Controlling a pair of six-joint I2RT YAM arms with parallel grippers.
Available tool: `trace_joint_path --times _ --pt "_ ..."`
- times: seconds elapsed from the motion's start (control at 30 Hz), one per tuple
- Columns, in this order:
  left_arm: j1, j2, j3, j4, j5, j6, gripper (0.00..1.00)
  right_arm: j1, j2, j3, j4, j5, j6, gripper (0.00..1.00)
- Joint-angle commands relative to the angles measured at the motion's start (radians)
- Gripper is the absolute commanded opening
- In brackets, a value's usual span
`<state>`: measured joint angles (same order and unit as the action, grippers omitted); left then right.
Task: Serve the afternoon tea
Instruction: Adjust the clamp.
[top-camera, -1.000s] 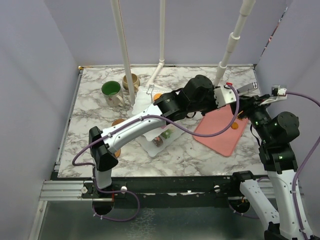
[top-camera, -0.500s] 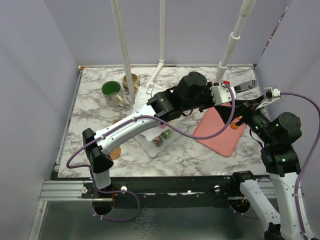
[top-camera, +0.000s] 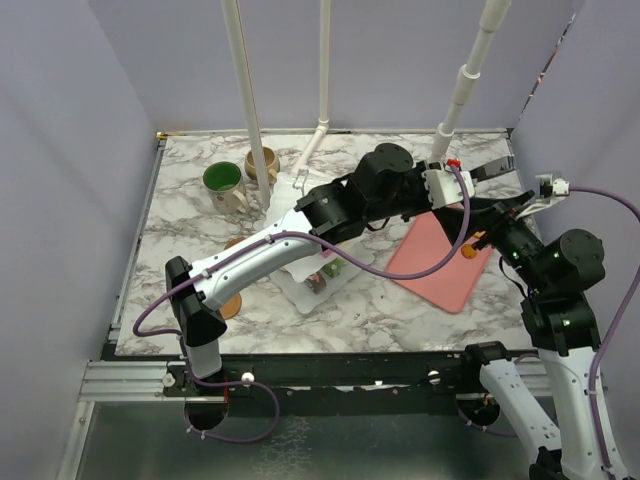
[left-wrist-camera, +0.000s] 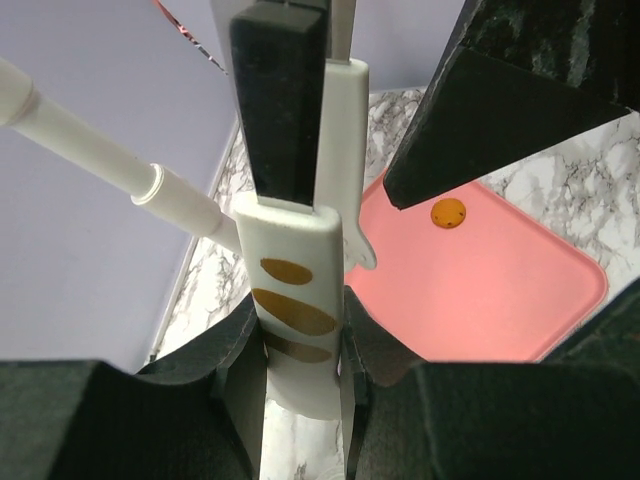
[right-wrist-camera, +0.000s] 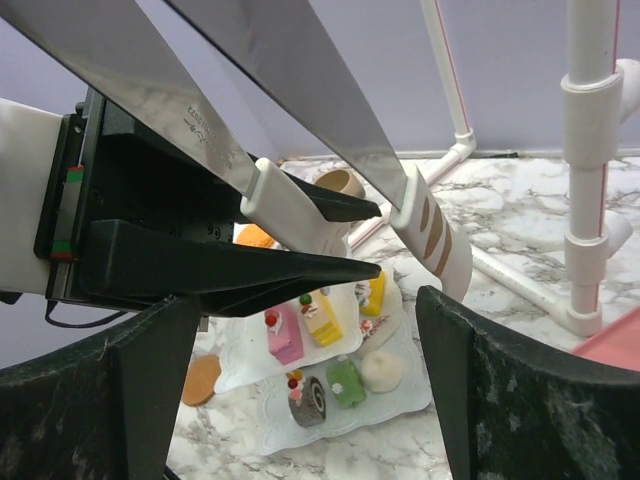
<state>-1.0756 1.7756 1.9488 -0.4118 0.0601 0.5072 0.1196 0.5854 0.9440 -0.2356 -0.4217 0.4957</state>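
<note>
My left gripper (top-camera: 472, 178) reaches over the pink tray at the back right and is shut (left-wrist-camera: 298, 330) on metal tongs (left-wrist-camera: 295, 270) with white, brown-marked ends (right-wrist-camera: 435, 240). My right gripper (top-camera: 487, 225) is open and empty (right-wrist-camera: 308, 340), just in front of the tongs. The white tiered stand (top-camera: 300, 292) sits mid-table under the left arm. It holds pink, yellow, green and white pastries and a brown roll (right-wrist-camera: 400, 420). A green-lined mug (top-camera: 222, 180) and a beige mug (top-camera: 262, 162) stand at the back left. Brown coasters (top-camera: 232, 306) lie left of the stand (right-wrist-camera: 200, 378).
A flat pink tray (top-camera: 440, 275) lies at the right with one small orange biscuit (top-camera: 467, 253) on it (left-wrist-camera: 448, 213). White pipes (top-camera: 245, 100) rise along the back wall. One pipe (right-wrist-camera: 590, 150) stands close to the grippers. Purple walls enclose the table.
My left gripper has moved up with the tongs, still over the pink tray. The right arm has shifted slightly to the right.
</note>
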Motion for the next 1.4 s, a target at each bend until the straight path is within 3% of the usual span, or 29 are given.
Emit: trace_joint_path --times 0.0,0.47,0.6,0.83,1.37 --pt "-0.018 -0.047 -0.024 -0.003 0.015 0.026 0.00 0.000 -0.005 0.054 -0.027 0.131 -0.055 0.90" --pt "-0.019 -0.070 -0.057 -0.005 0.016 0.033 0.00 0.000 0.022 0.159 -0.100 0.168 -0.126 0.89" --pt "-0.020 -0.073 -0.060 -0.004 0.015 0.034 0.00 0.000 0.065 0.171 -0.078 0.107 -0.096 0.88" --pt "-0.031 -0.065 -0.031 -0.004 0.003 0.027 0.00 0.000 0.084 0.089 0.007 0.071 -0.030 0.84" --pt "-0.066 -0.027 0.006 -0.001 -0.026 0.079 0.00 0.000 0.174 0.041 0.026 -0.002 0.041 0.81"
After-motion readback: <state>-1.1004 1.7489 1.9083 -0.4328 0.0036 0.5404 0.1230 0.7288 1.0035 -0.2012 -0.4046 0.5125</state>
